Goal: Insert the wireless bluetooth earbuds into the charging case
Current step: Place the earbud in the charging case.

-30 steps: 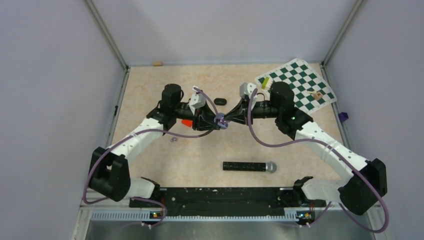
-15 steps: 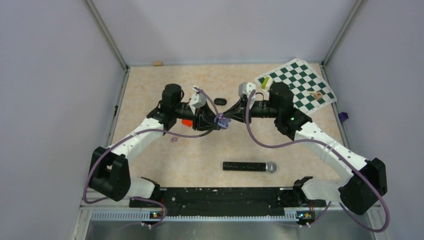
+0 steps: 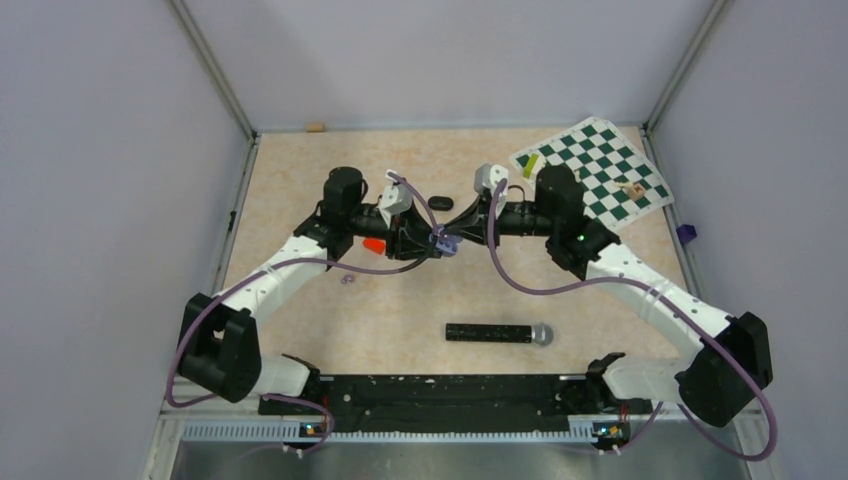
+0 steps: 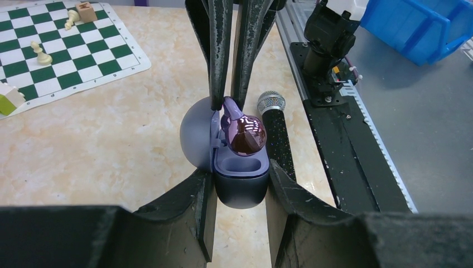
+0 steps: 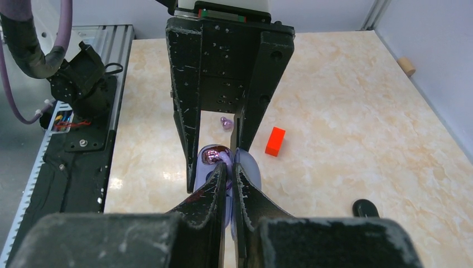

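My left gripper (image 4: 240, 177) is shut on the charging case (image 4: 241, 188), a round grey-blue pod with a lavender inside and its lid open to the left. Its near pocket is empty. My right gripper (image 5: 230, 167) is shut on an earbud (image 4: 245, 134), lavender with a glossy dark face, and holds it by the stem at the case's far pocket. I cannot tell whether it is seated. In the top view both grippers meet at the case (image 3: 442, 243) mid-table. A second small purple bud (image 5: 226, 123) lies on the table.
A red block (image 5: 275, 140) lies beside the left gripper. A small black oval pod (image 3: 441, 203) lies behind the grippers. A black microphone (image 3: 498, 333) lies nearer the arm bases. A chessboard (image 3: 592, 170) with pieces is at the far right.
The right arm has edged a little left toward the left gripper with the earbud. The left arm holds the case almost still.
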